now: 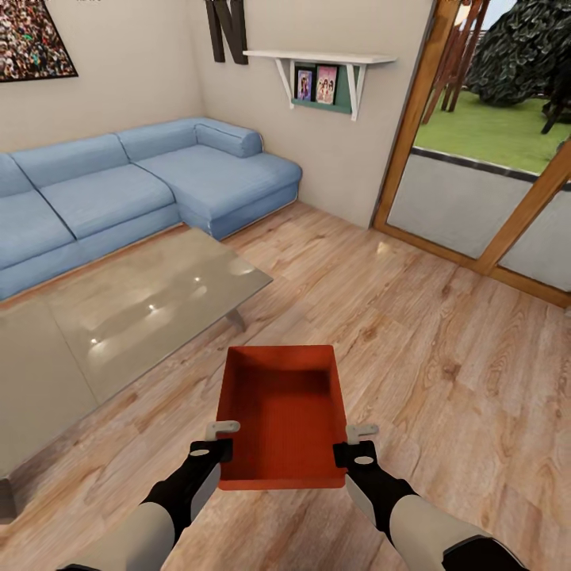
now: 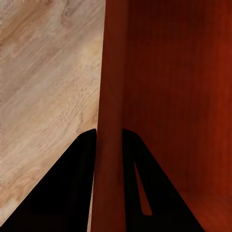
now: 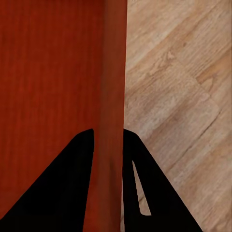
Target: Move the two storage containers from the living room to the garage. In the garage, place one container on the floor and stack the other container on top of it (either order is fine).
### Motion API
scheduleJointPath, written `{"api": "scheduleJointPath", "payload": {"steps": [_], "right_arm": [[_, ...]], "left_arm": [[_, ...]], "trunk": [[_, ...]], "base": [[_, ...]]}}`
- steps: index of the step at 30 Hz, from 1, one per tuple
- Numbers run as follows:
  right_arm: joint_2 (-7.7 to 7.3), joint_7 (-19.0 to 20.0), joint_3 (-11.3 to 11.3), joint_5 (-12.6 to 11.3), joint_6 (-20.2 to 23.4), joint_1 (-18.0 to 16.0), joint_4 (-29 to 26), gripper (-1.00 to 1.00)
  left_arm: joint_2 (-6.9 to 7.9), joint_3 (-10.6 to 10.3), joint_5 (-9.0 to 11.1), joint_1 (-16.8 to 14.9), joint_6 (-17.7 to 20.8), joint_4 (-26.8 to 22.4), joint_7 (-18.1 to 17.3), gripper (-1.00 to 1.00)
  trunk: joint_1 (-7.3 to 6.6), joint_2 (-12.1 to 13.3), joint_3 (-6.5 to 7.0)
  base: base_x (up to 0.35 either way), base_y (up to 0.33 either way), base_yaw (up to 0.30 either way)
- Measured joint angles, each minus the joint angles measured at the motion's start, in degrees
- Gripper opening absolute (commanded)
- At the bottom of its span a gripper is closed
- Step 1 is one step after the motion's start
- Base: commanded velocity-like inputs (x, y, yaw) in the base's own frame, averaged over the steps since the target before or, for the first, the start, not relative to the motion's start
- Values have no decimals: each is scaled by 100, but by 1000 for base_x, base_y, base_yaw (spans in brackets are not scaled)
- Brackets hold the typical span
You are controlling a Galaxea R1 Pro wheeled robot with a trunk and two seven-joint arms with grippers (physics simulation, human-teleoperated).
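Head view: I carry one storage container over living-room planks, left gripper and right gripper each pinching a side wall; uneven pulling could slip it free.

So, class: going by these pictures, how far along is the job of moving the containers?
Done: one storage container is lifted, each side wall clamped by the left end effector and right end effector. In hand: carrying it over the living room's wood floor. Left: reaching the garage, then stacking both.
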Motion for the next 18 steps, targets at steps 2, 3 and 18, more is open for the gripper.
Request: {"api": "scheduleJointPath", "payload": {"steps": [2, 3, 18], "right_arm": [[4, -4, 14, -14, -2, 0, 1, -100], [4, -2, 12, -15, -5, 0, 3, -100], [-1, 12, 5, -15, -16, 1, 6, -100]], "left_arm": [[6, -12, 13, 0, -5, 2, 0, -100], [7, -12, 11, 0, -5, 2, -1, -100], [1, -4, -5, 0, -4, -3, 1, -100]], "trunk": [[-44, 80, 49], [-66, 120, 75], [-396, 722, 478]], "base": [[0, 0, 0], [0, 0, 0], [0, 0, 0]]}}
